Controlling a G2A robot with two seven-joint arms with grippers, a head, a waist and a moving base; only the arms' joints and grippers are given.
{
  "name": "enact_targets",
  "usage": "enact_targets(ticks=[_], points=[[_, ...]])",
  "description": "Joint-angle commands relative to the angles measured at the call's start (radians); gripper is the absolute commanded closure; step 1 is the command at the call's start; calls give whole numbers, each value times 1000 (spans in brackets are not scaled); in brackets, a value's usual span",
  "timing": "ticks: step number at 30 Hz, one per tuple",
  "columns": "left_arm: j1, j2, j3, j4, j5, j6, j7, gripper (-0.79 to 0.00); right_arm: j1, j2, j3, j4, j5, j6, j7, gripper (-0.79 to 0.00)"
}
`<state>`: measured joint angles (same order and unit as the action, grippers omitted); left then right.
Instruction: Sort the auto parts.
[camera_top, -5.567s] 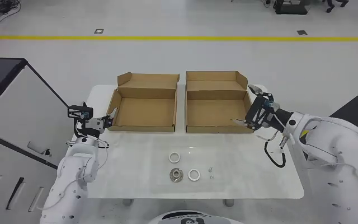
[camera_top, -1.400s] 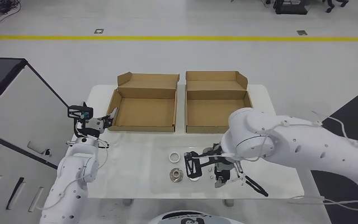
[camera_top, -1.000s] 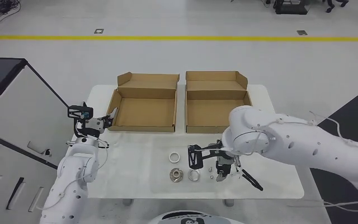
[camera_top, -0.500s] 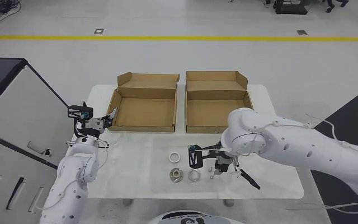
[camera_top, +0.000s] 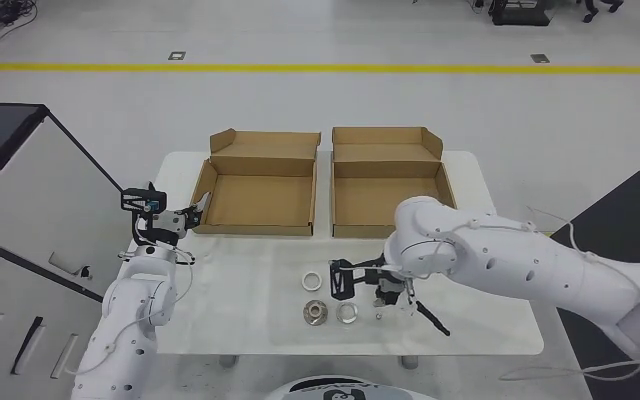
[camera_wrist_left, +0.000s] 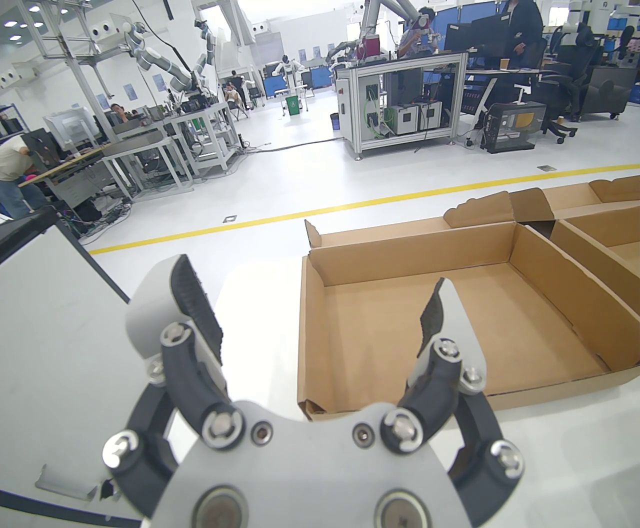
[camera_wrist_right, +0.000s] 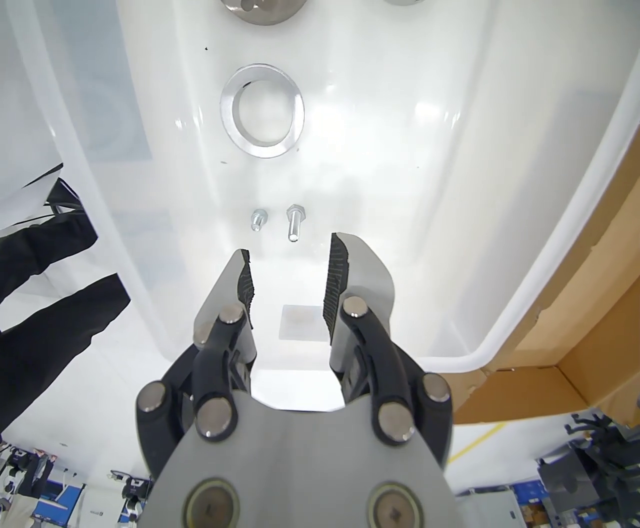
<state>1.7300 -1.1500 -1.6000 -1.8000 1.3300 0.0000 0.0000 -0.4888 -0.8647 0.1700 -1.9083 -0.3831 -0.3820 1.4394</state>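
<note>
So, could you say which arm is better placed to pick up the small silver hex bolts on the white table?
Likely the right: the right gripper hangs open just short of the two small silver hex bolts, while the left gripper sits open beside the brown cardboard box, away from them.

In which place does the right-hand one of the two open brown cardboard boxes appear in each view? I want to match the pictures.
Top view: the right-hand brown cardboard box lies on the far half of the white table, beside the left-hand cardboard box.
Left wrist view: beyond the left-hand box, partly cut off.
Right wrist view: probably the cardboard wall along the table's rim.
Shared landmark: that white table.
</note>
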Motion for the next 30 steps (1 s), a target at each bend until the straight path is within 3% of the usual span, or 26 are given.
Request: enact_targets(ticks=[1,13,30], points=[[0,0,0,0,0,0,0,-785,-5,-6,0,9,-2,2,2,-366],[0,0,0,0,0,0,0,-785,-39,-40,0,46,-17,23,23,-363],[0,0,0,0,0,0,0,-785,-61,-53,0,55,0,51,51,-363]])
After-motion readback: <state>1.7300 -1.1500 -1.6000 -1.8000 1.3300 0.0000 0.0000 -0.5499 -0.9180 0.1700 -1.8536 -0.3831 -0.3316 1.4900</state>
